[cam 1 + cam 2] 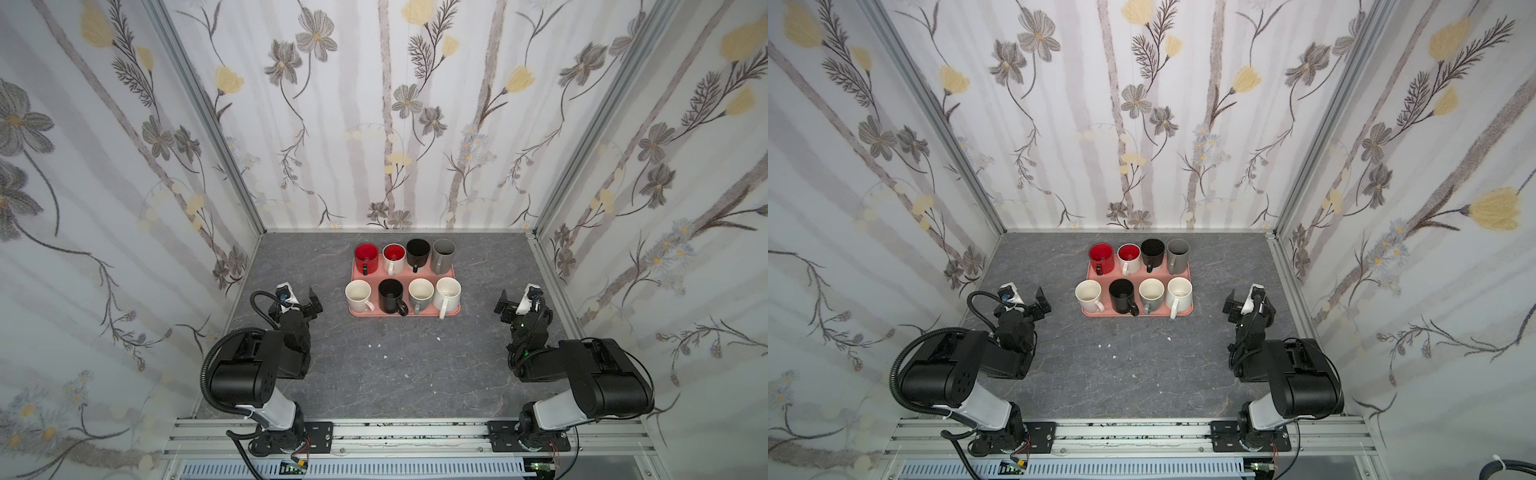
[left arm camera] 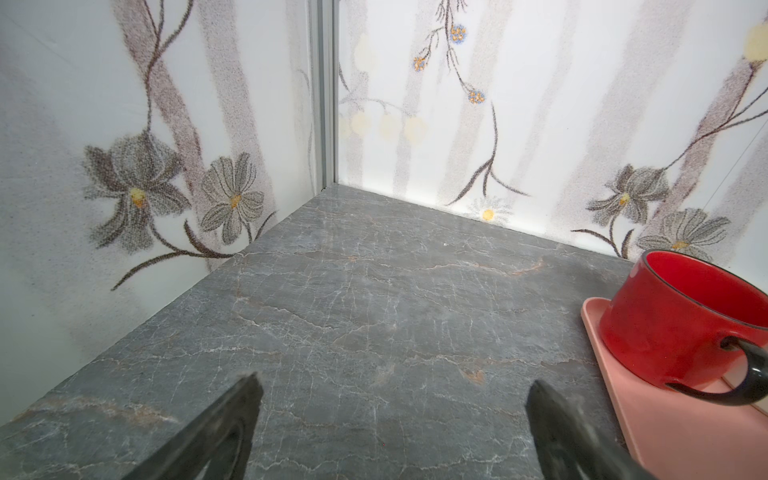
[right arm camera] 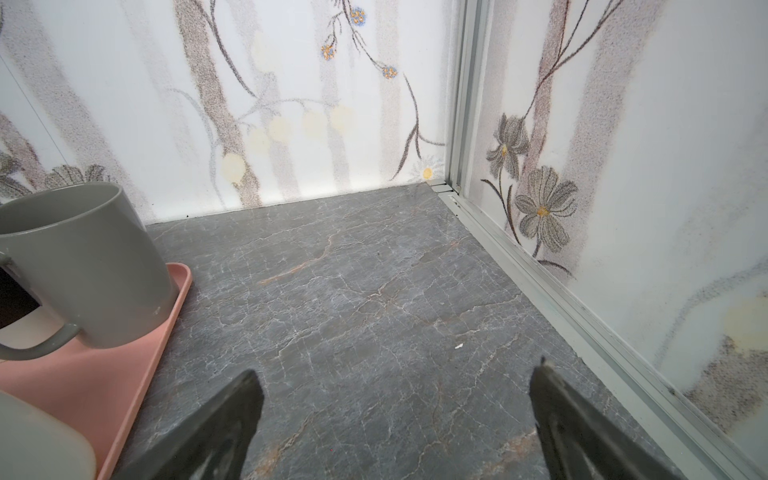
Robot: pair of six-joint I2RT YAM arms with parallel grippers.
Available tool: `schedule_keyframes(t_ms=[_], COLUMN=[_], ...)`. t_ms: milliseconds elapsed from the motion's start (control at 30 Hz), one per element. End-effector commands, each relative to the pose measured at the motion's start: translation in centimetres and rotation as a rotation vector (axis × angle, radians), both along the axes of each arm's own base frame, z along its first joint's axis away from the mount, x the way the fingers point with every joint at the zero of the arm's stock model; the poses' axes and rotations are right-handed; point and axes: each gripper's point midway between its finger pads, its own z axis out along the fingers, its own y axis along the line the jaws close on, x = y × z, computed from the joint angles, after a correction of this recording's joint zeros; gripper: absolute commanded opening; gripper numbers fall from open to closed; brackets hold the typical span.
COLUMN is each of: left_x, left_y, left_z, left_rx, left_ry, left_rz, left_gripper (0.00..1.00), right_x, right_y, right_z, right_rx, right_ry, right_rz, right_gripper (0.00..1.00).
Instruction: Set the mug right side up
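Only the top views show all eight mugs (image 1: 446, 291), mouths up in two rows on the pink tray (image 1: 402, 275). The left wrist view catches the red mug (image 2: 673, 316), the right wrist view the grey mug (image 3: 83, 266). The left gripper (image 2: 395, 386) and right gripper (image 3: 397, 374) hang wide open and empty over bare tabletop (image 1: 395, 374) flanking the tray.

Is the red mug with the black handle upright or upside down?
Upright. The red mug shows its open mouth and red inside from above; its base sits on the tray.
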Motion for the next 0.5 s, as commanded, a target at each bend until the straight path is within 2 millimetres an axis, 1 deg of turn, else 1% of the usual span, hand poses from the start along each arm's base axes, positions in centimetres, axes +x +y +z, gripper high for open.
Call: schedule_keyframes(t_ms=[0,233,333,467], left_x=[0.14,0.18,0.32,0.32], left_y=[0.15,0.16,-0.32,-0.28], left_z=[1.11,1.12,1.02,0.99], left_rx=[-0.009,-0.007,0.004,0.005], left_ry=[-0.048,-0.048,-0.04,-0.039], left_rz=[0.009,0.011,-0.008,-0.008], left_gripper=[1.0,1.0,1.0,1.0], right_x=[-0.03,0.0,0.0,0.0], right_y=[-0.23,-0.25,-0.22,-0.25], right_z=[1.04,1.09,1.07,1.07], right_rx=[0.0,-0.001,-0.001,-0.001], right_ry=[-0.045,-0.046,-0.045,-0.045], right_rz=[-0.014,-0.015,-0.014,-0.015], right_gripper=[1.0,1.0,1.0,1.0])
